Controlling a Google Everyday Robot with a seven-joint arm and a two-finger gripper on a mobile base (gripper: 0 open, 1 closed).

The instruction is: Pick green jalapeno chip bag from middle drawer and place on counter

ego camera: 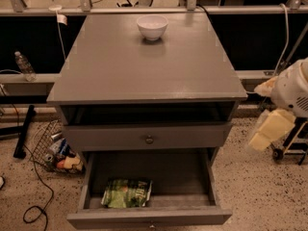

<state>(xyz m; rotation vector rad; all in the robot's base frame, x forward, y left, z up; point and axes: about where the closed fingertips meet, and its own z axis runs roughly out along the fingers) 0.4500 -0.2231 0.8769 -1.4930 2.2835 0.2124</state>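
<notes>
The green jalapeno chip bag (127, 193) lies flat in the front left of the open middle drawer (211, 189), pulled out toward me. The grey counter (144, 69) tops the cabinet. My gripper (267, 131) hangs at the right edge of the view, beside the cabinet's right side at about the height of the shut drawer front. It is well apart from the bag and holds nothing that I can see.
A white bowl (152, 27) stands at the back middle of the counter. A shut drawer front with a round knob (149, 139) sits above the open drawer. A wire basket of items (55, 153) and cables lie on the floor to the left. A water bottle (24, 66) stands at the far left.
</notes>
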